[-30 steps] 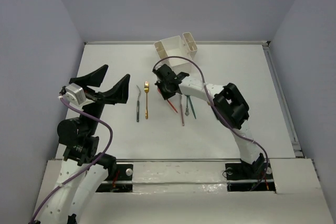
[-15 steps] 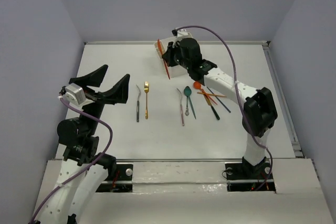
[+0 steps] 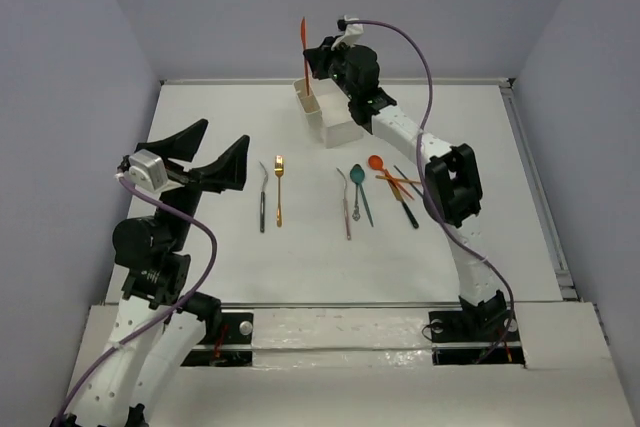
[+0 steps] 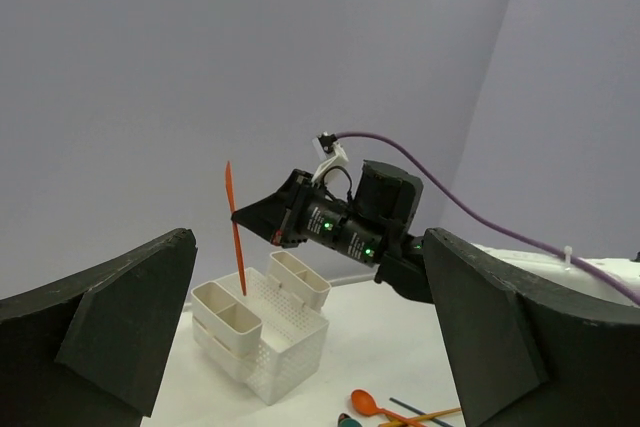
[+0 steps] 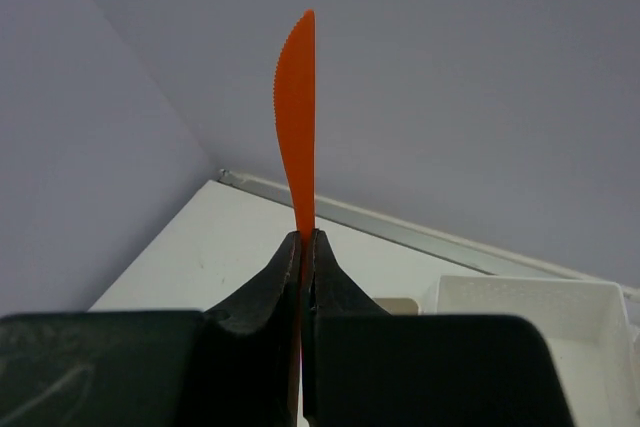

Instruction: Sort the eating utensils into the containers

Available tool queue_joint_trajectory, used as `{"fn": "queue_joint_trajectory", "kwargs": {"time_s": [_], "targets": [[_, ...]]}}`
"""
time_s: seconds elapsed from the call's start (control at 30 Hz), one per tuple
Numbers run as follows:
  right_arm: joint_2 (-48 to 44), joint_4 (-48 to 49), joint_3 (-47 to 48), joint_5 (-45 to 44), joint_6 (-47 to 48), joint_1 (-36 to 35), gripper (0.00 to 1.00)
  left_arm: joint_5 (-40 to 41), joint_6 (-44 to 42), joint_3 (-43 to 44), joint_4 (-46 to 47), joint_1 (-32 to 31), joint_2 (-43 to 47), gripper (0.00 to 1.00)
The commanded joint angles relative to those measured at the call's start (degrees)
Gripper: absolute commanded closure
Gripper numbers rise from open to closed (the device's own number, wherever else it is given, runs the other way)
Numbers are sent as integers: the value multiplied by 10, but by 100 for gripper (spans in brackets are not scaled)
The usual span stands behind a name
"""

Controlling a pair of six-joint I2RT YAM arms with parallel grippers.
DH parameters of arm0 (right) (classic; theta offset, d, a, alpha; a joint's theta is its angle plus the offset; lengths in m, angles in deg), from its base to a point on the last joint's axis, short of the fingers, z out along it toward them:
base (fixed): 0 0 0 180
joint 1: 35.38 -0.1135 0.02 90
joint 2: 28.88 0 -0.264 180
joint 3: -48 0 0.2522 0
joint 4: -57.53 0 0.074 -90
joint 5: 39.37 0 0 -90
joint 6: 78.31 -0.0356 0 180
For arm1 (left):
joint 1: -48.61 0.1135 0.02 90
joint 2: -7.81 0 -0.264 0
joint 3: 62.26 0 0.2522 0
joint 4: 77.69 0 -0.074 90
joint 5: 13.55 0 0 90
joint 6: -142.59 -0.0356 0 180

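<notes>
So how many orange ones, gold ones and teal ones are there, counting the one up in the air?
Orange: 3, namely the orange knife held up by the right gripper, the orange spoon and the thin orange piece on the table
Gold: 1, the gold fork
Teal: 1, the teal spoon
Total: 5

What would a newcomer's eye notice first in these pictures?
The orange knife, held upright by the right gripper over the white container at the far edge of the table. Next, the left gripper, wide open on the left, and the gold fork lying mid-table among other cutlery.
</notes>
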Motion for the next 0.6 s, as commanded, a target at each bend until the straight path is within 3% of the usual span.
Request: {"fn": "queue_joint_trajectory", "kwargs": {"time_s": [0.0, 0.3, 0.57], "targets": [[57, 55, 96, 10, 21, 4, 100, 7, -8, 24, 31, -1, -2, 1], [167, 45, 237, 8, 66, 4, 100, 4, -10, 27, 31, -6, -15, 1], [200, 61, 239, 13, 100, 9, 100, 0, -11, 26, 31, -6, -23, 1]]}}
